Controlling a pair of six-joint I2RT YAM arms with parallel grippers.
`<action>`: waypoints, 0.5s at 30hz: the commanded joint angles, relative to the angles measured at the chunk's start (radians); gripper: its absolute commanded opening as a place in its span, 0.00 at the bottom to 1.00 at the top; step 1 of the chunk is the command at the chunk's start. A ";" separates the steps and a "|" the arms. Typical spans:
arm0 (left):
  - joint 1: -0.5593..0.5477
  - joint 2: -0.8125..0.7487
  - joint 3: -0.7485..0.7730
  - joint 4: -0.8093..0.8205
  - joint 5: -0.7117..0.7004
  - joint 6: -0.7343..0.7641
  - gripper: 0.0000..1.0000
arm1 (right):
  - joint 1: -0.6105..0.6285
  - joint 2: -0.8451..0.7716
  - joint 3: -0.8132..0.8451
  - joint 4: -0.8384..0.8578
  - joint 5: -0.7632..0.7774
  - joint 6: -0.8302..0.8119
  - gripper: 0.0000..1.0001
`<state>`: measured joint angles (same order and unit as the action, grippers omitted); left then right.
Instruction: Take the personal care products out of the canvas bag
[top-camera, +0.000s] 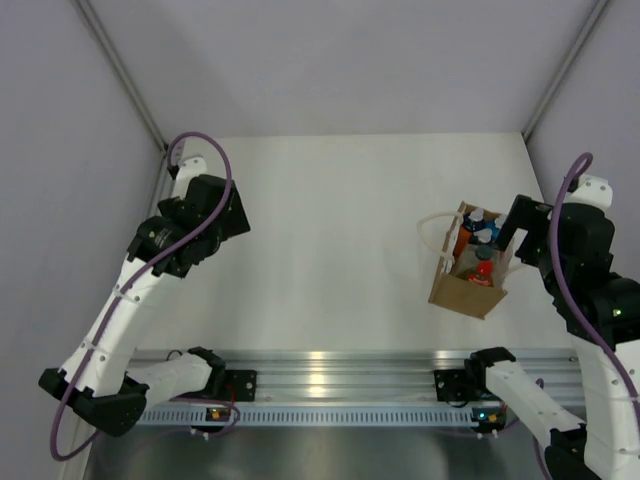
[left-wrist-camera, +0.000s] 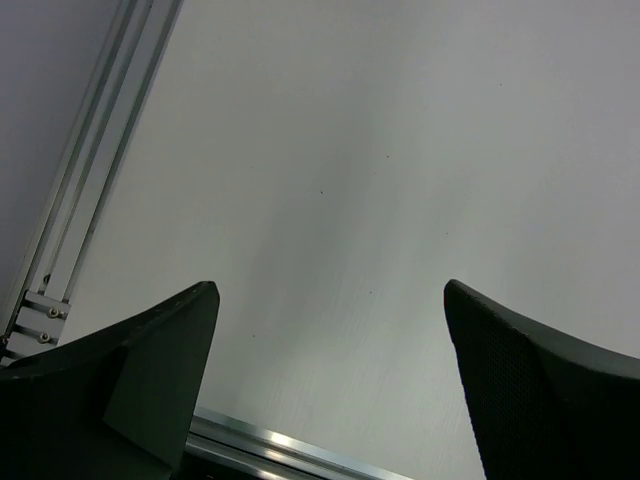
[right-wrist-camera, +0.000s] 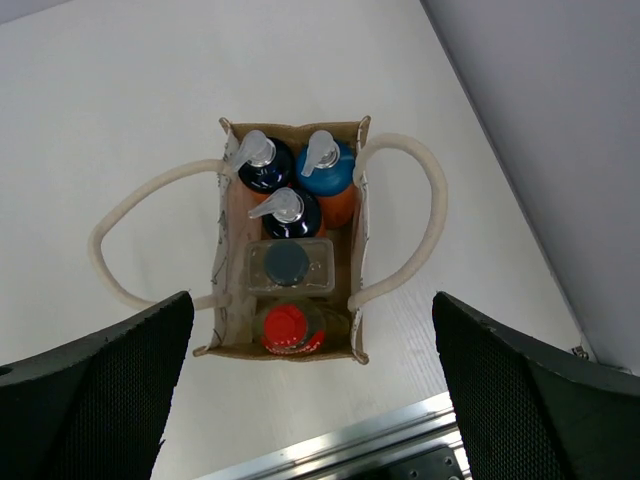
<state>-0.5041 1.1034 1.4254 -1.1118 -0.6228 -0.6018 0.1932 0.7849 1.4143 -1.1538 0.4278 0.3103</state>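
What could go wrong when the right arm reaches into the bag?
The bottles sit packed tight in the bag, so the wide-open jaws may find no room around one. Nothing holds the bag down, so pulling a bottle might lift or tip it. The loop handles could snag a jaw.

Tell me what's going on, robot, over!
Left jaws open, empty. Right jaws open above the bag; five bottles inside. Handles flopped aside, nothing in the way.

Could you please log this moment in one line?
canvas bag: upright, five bottles inside | right gripper: jaws open, aimed at bag | left gripper: jaws open, empty
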 joint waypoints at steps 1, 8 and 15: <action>-0.001 -0.010 0.043 -0.005 -0.048 -0.010 0.98 | -0.008 0.005 0.003 0.014 0.037 0.013 1.00; -0.001 0.004 0.063 -0.005 -0.055 -0.006 0.98 | -0.006 0.010 0.003 0.037 0.022 0.018 1.00; -0.001 0.056 0.083 -0.003 0.064 -0.023 0.98 | -0.009 0.100 0.003 0.032 0.026 0.072 0.99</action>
<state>-0.5041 1.1313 1.4704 -1.1210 -0.6178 -0.6083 0.1932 0.8242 1.4143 -1.1465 0.4431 0.3443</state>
